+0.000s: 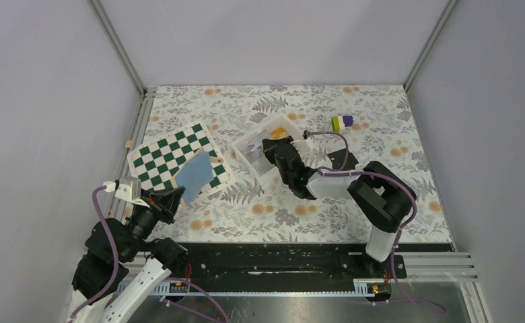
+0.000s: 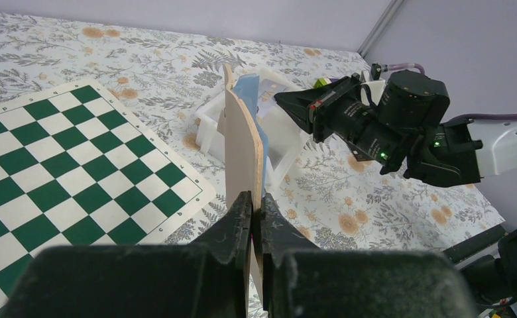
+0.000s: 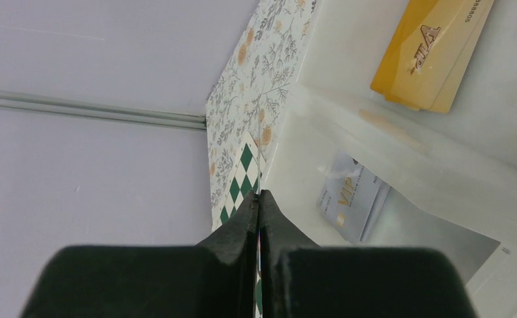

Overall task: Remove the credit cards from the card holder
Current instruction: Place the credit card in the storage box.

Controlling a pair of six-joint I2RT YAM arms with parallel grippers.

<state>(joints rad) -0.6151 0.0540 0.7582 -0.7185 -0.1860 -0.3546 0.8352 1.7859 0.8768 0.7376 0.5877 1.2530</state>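
The card holder [image 1: 196,175] hangs tilted over the near right corner of the chequered board, with my left gripper [image 1: 178,195] shut on its lower edge. In the left wrist view the card holder [image 2: 242,146] stands edge-on, tan outside and blue inside, clamped in the gripper [image 2: 256,202]. My right gripper [image 1: 268,142] points nearly level over the white tray [image 1: 243,153]. In its own view the gripper [image 3: 258,197] is shut on a thin sliver seen edge-on, apparently a credit card. A pale VIP credit card [image 3: 352,199] lies in the tray's nearer compartment.
A yellow card [image 3: 431,50] lies in the tray's other compartment, past the divider [image 3: 388,149]. The green-and-white chequered board [image 1: 162,151] lies left of the tray. A small purple, green and white block [image 1: 342,122] sits at the back right. Metal rails edge the mat.
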